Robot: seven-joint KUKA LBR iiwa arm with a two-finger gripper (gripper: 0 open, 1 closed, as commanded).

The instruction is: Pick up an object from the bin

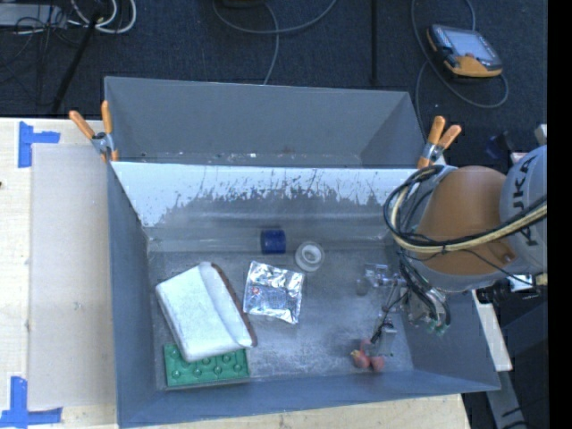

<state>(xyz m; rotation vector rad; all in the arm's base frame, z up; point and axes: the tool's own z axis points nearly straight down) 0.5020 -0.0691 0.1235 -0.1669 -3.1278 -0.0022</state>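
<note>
Currently I log: pincer (382, 329), open or closed I cannot tell, at the bin (268, 141) floor's right end; small red piece (367, 358) just beside its tip, toward the front wall.

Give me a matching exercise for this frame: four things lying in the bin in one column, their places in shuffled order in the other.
Things:
1. small blue block
2. silver foil packet
3. green studded plate
4. white folded cloth

Places:
a. near left corner of the floor, lowest in the view
b. at the foot of the back wall, just left of a clear ring
c. middle of the floor, just nearer than the ring
d. left part of the floor, lying slantwise right behind the plate

Pairs: 1-b, 2-c, 3-a, 4-d.
</note>
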